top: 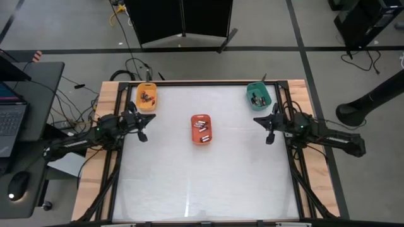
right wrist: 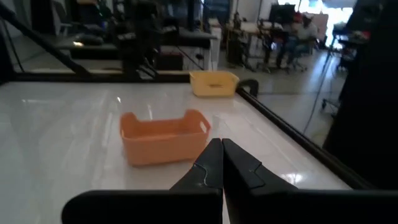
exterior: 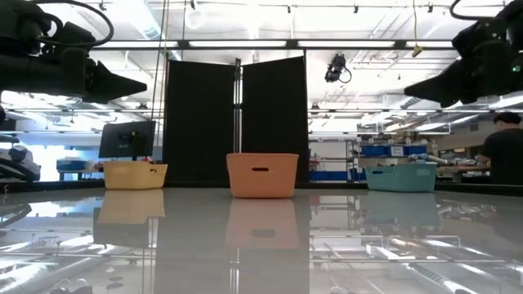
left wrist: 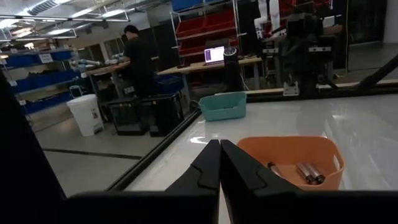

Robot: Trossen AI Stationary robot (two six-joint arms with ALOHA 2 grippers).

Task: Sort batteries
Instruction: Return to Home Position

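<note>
Several batteries (top: 201, 128) lie in the red-orange tray (top: 201, 140) at the table's middle; three show inside it in the left wrist view (left wrist: 309, 173). More small cells lie in the orange tray (top: 146, 96) at the far left and in the teal tray (top: 258, 96) at the far right. My left gripper (top: 144, 125) hovers shut at the left side, above the table, pointing toward the red-orange tray. My right gripper (top: 267, 126) hovers shut at the right side, pointing toward the same tray. Neither holds anything.
The white table top (top: 202, 183) stretches wide in front of the trays. Black frame rails run along the table's left and right edges (top: 297, 176). People work at benches in the room beyond (left wrist: 138, 56).
</note>
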